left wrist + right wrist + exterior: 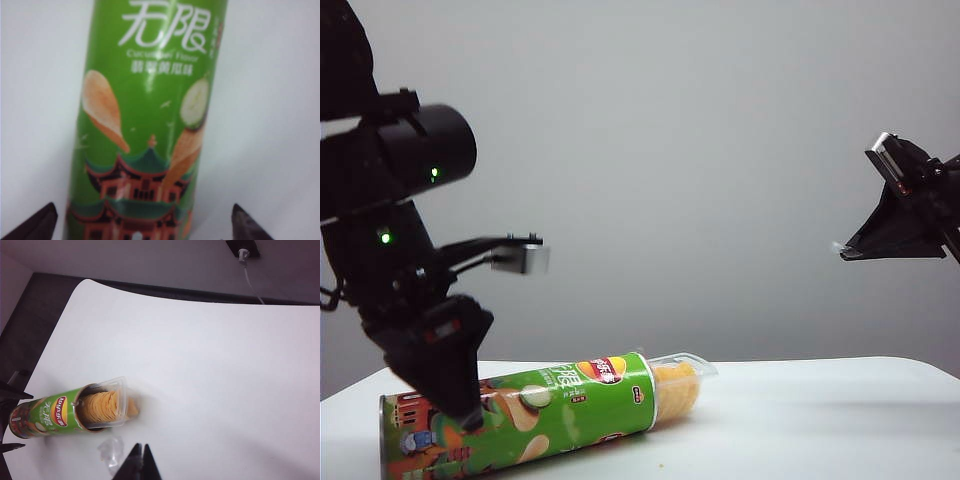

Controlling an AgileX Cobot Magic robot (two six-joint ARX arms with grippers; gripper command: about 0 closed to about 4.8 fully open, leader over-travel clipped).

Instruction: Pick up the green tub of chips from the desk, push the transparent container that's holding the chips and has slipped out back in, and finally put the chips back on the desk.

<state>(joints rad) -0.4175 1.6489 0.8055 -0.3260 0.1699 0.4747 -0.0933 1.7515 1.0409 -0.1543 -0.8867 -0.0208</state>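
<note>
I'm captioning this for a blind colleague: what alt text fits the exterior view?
A green tub of chips lies on its side on the white desk, its transparent container of chips sticking out. The left tool, open, is at the tub; the right tool, shut, hangs high.

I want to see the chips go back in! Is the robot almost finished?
Not yet. Nothing is done: the green tub lies on the desk, and the clear tray of chips sticks out of it. Right now the left tool is open around the tub, ready to grab. The right tool waits shut, up high. Lifting, pushing and putting down remain.
</note>
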